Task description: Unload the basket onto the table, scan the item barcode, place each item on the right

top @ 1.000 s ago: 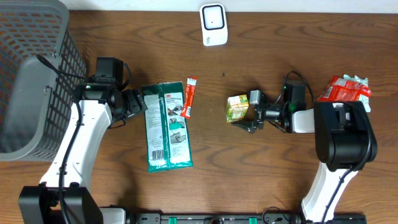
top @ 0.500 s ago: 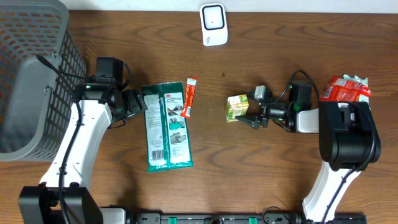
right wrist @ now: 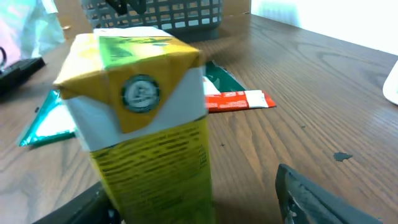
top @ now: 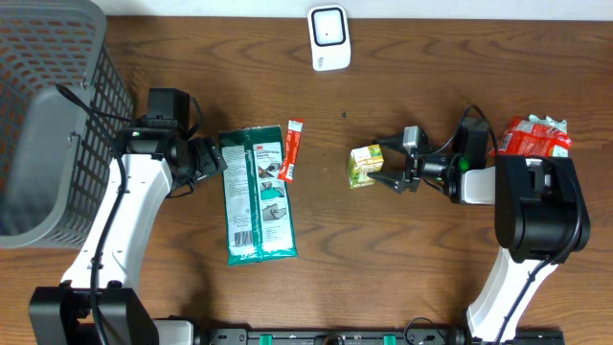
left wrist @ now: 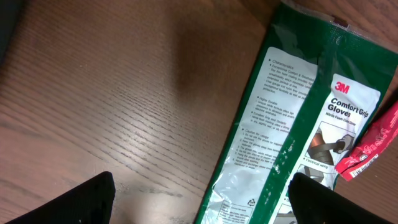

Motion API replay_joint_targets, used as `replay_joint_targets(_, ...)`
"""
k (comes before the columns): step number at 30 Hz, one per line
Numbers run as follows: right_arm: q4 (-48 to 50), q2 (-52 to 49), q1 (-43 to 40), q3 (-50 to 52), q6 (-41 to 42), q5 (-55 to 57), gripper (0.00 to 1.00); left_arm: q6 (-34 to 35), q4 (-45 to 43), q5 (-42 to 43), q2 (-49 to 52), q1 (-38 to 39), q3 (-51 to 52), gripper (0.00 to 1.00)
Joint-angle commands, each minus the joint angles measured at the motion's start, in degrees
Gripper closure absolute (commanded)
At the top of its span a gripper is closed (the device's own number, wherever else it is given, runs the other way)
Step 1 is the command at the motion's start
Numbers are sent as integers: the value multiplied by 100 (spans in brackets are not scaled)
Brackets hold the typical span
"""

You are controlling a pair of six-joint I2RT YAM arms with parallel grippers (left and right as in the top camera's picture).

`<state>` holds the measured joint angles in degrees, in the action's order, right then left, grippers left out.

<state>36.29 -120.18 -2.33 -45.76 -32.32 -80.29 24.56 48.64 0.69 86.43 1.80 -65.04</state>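
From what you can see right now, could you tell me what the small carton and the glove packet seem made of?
Carton: probably coated paperboard, matte, given its folded, creased top flaps. Glove packet: likely plastic film, glossy, given the sheen and wrinkles.

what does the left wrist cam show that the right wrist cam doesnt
Only left wrist: the readable front label of the green glove pack, printed 3M Comfort Grip Gloves.
Only right wrist: the yellow-green carton close up, and the grey basket far behind it.
Both: the red sachet, part of the green glove pack, and the wooden table.
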Motion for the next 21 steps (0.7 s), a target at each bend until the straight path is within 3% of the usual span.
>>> replay_joint_targets(1,15,-59,-15,-50,210,-168,34,-52,17,-76,-7,-13,-46,10)
replay_joint_targets(4,15,-59,-15,-50,210,-175,44,-52,17,-76,-7,-13,-46,10)
replay_joint_targets(15,278,-59,-15,-50,903,-293,53,-52,17,-76,-7,-13,-46,10)
replay_joint_targets(21,678,-59,-15,-50,1519,-293,63,-52,17,-76,-7,-13,-46,10)
